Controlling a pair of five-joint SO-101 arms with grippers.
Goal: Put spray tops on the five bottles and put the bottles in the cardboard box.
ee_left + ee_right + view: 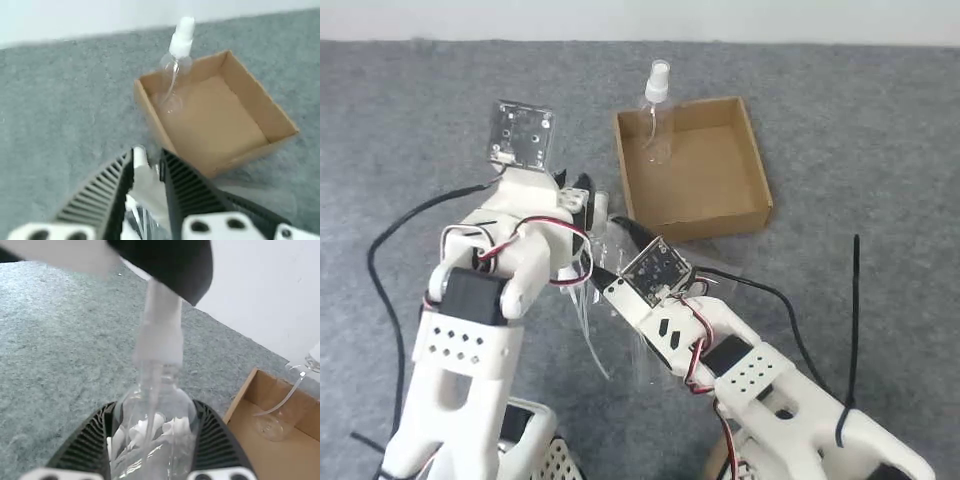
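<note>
Right gripper (154, 421) is clamped around the body of a clear bottle (152, 452), with a ribbed pad pressed to each side. The left gripper (146, 162) pinches a white spray top (157, 337), whose tube runs down through that bottle's neck (whether it is fully seated I cannot tell).

Grey carpet (840, 120) stretches wide to the arms' left and out past the box's far edge. The cardboard box (710, 227) sits just beyond the grippers. Its near-left corner is close to them, and its brown floor shows across most of its width. In its far-left corner a second bottle (658, 125), already capped, stands upright against the walls.
</note>
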